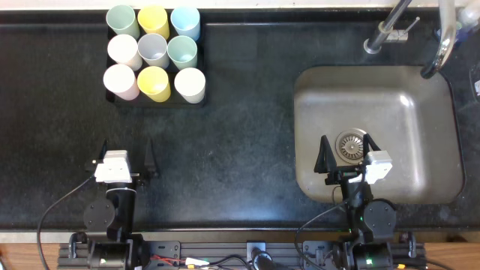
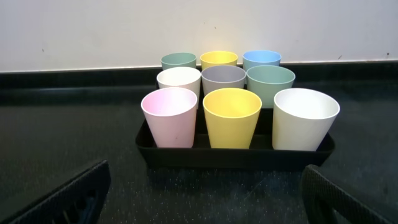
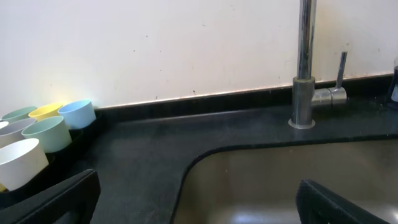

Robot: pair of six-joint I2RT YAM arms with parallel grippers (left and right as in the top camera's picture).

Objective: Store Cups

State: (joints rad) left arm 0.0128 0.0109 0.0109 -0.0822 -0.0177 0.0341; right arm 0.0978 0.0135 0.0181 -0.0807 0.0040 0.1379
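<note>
Nine cups (image 1: pixel 153 49), top view: three rows of three, upright, mouths up, in a black tray (image 1: pixel 154 105) on the counter's far left. Left gripper (image 1: pixel 126 142) spread, holding nothing, well short of the tray. Right gripper (image 1: pixel 346 146) spread likewise, over the sink (image 1: pixel 307 82). Agree? (K.)

Agreed. Left wrist view: left gripper (image 2: pixel 205 205) faces the tray (image 2: pixel 236 158) head-on. Near row reads pink cup (image 2: pixel 170 118), yellow cup (image 2: pixel 232 118), white cup (image 2: pixel 306 121). Cups stand close, some touching. Handling? (M.)

Judged thin-walled plastic: light, stiff, smooth and tapered, so probably slippery on the outside. Little gap between neighbours. Best hold looks like the rim, one finger inside and one outside, near row first. Light pinch, since a cup could tip. (K.)

Right wrist view: right gripper (image 3: pixel 202 205) spread above the sink (image 3: pixel 280 168), faucet (image 3: pixel 303 62) beyond, cups (image 3: pixel 46 134) close together at the far left. Left arm seems better placed. (M.)
</note>
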